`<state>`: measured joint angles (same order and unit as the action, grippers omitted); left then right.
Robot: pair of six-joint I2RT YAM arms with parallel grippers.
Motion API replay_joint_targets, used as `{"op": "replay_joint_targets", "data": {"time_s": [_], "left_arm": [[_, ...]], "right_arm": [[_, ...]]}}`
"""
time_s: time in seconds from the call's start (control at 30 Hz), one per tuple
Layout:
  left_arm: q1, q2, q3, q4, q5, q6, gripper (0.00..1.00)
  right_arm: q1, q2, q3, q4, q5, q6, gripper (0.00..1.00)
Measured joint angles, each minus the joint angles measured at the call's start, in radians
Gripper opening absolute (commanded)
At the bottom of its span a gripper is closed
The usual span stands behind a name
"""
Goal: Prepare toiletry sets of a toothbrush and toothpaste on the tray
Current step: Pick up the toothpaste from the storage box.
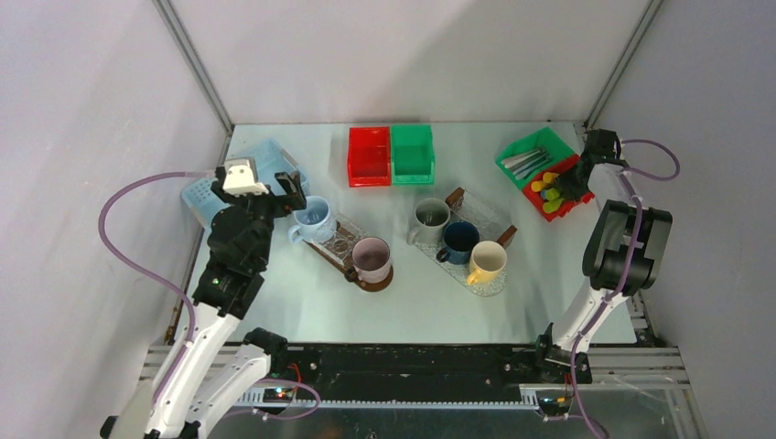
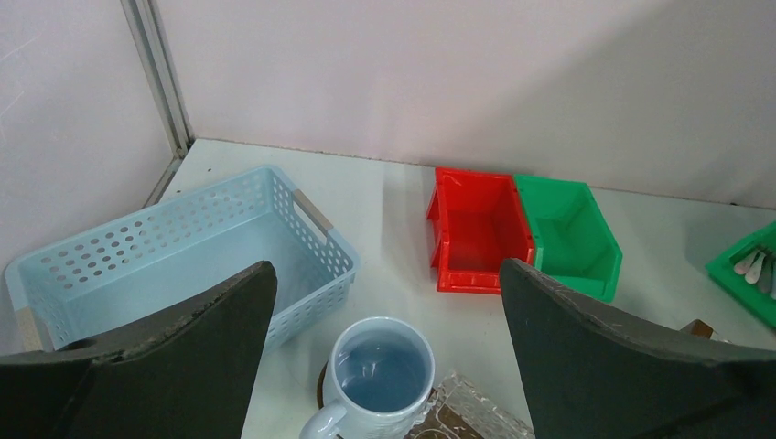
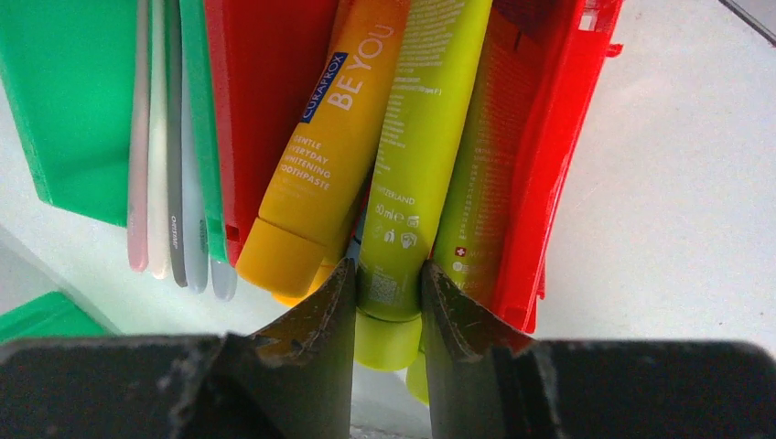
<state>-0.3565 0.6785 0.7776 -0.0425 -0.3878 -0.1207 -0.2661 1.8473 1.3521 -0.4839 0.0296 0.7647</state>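
My right gripper [image 3: 388, 291] is shut on the cap end of a lime green toothpaste tube [image 3: 416, 155], which lies in a red bin [image 3: 549, 165] at the table's back right. An orange-yellow tube [image 3: 329, 137] lies beside it. Several slim pale toothbrushes [image 3: 169, 137] lie in the adjoining green bin [image 3: 73, 110]. In the top view the right gripper [image 1: 560, 187] is over the tubes [image 1: 549, 199], next to the toothbrushes [image 1: 526, 163]. My left gripper [image 1: 291, 194] is open and empty above a light blue mug [image 2: 380, 375]. Two clear trays [image 1: 337, 233] [image 1: 485, 215] hold mugs.
A light blue perforated basket [image 2: 183, 247] stands at the back left. A red bin [image 2: 476, 229] and a green bin [image 2: 567, 233], both empty, stand at the back middle. A pink mug [image 1: 371, 259], grey mug [image 1: 430, 215], dark blue mug [image 1: 458, 240] and yellow mug [image 1: 486, 261] stand on the trays.
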Motion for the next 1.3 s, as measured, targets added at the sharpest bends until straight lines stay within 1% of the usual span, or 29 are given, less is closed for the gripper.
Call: {"op": "replay_joint_targets", "data": {"time_s": [0.03,0.1,0.33,0.47,0.53,0.6,0.67,0.8,0.9,1.03,1.3], "left_arm": [[0.000,0.002,0.000,0.000,0.000,0.000,0.98],[0.000,0.004,0.000,-0.003,0.000,0.000,0.98],[0.000,0.009,0.000,-0.005,0.000,0.000,0.98],[0.000,0.009,0.000,-0.006,0.000,0.000,0.98],[0.000,0.010,0.000,-0.006,0.001,0.000,0.98],[0.000,0.011,0.000,-0.006,0.001,0.000,0.98],[0.000,0.013,0.000,-0.006,0.002,0.000,0.98],[0.000,0.014,0.000,-0.007,0.003,0.000,0.98],[0.000,0.015,0.000,-0.008,0.003,0.000,0.98],[0.000,0.015,0.000,-0.009,0.004,0.000,0.98],[0.000,0.017,0.001,-0.021,0.019,-0.002,0.98]], "right_arm": [[0.000,0.006,0.008,-0.003,0.001,-0.003,0.25],[0.000,0.015,0.020,-0.010,0.002,-0.011,0.31],[0.003,0.048,0.053,-0.014,0.001,-0.026,0.43],[0.003,0.079,0.059,0.011,-0.008,-0.031,0.45],[0.006,0.093,0.061,0.023,-0.010,-0.032,0.43],[0.006,0.100,0.065,0.024,-0.012,-0.031,0.38],[0.006,0.101,0.066,0.023,-0.014,-0.031,0.30],[0.002,0.100,0.066,0.016,-0.019,-0.032,0.22],[0.000,0.093,0.066,0.010,-0.016,-0.037,0.20],[-0.002,0.057,0.055,-0.039,-0.008,-0.046,0.19],[0.016,-0.134,0.047,-0.135,0.033,-0.092,0.15]]}}
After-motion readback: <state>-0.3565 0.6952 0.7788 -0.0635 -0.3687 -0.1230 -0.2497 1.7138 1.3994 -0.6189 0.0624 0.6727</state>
